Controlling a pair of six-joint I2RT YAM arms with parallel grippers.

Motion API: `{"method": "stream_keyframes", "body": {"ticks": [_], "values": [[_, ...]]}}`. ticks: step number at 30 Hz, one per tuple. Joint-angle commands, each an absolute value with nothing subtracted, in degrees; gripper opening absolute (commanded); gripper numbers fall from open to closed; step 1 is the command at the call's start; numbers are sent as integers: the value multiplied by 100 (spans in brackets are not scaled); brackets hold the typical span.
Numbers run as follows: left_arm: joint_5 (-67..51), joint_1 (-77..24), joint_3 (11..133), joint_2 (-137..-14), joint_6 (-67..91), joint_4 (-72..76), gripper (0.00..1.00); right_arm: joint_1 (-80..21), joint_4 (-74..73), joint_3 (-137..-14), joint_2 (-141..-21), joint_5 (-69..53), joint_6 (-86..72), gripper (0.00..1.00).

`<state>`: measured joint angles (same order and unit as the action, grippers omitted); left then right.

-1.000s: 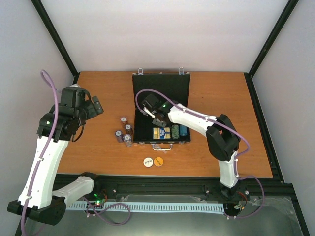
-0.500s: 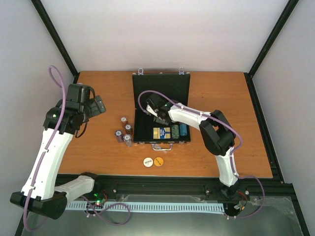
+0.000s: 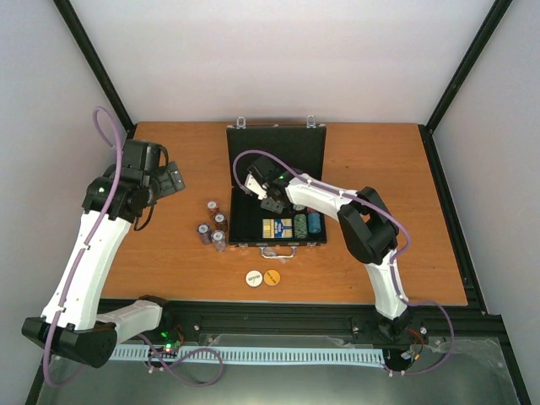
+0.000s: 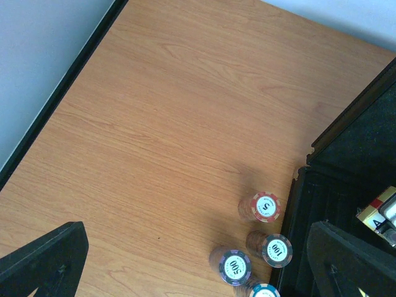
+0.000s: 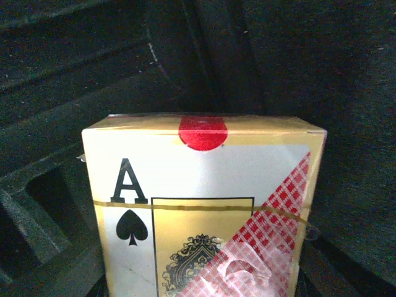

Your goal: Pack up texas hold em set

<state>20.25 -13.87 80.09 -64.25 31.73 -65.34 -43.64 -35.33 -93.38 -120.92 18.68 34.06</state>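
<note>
Right gripper [image 3: 267, 199] is clamped on a card deck [image 5: 204, 210], jaws partly closed around its sides. In the right wrist view the deck fills the lower frame: ace of spades face, red dot at the top edge, wrapper with a red check corner. The fingers themselves are hidden behind it. Directly under and around this gripper is the black moulded inside of the case [image 3: 278, 152], which lies open with its lid raised on the far side. The gripper hangs over the middle of the tray.

Just nearer the arm bases than the right gripper, a second deck [image 3: 274, 228] sits in the tray, with packed chips [image 3: 305, 225] beside it on the right. Past those is the silver handle [image 3: 278, 251] at the near edge. Further toward the bases, a white disc [image 3: 252, 277] and an orange disc [image 3: 271, 276] lie touching on the table [image 3: 380, 169].

Left gripper [image 4: 198, 235] is wide open and holds nothing, raised over bare wood. Four loose chip stacks [image 4: 266, 207] stand upright ahead of it, toward its right finger [image 4: 352, 260], just beside the case's left wall. Their tops read 5, 100 and 500, and the fourth is cut off by the frame. They are well apart from the right gripper, to its left outside the case.
</note>
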Motion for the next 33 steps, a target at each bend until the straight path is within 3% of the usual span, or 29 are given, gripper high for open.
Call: {"method": "stream_keyframes", "body": {"ticks": [1, 5, 7, 11, 13, 14, 23, 33], "values": [[2068, -1371, 8044, -6385, 3187, -6405, 100, -4373, -3540, -9438, -12212, 1777, 3318, 61], [2100, -1370, 8051, -6368, 3149, -6416, 100, -4368, -3558, -9440, -12225, 1810, 3293, 65], [2097, -1371, 8051, -6355, 3143, -6416, 100, -4370, -3576, -9456, -12225, 1846, 3267, 80], [2051, -1370, 8045, -6333, 3138, -6409, 100, -4369, -3606, -9441, -12164, 1893, 3165, 83], [2035, -1369, 8038, -6316, 3129, -6407, 100, -4369, -3652, -9439, -12112, 1850, 3084, 97], [2027, -1371, 8036, -6308, 3129, -6403, 100, -4368, -3667, -9458, -12085, 1840, 3031, 98], [1851, -1371, 7947, -6224, 3162, -6306, 100, -4338, -4040, -10087, -11848, 1754, 1341, 100], [1792, -1367, 7951, -6104, 3131, -6275, 100, -4301, -4758, -10714, -12072, 605, -836, 100]]}}
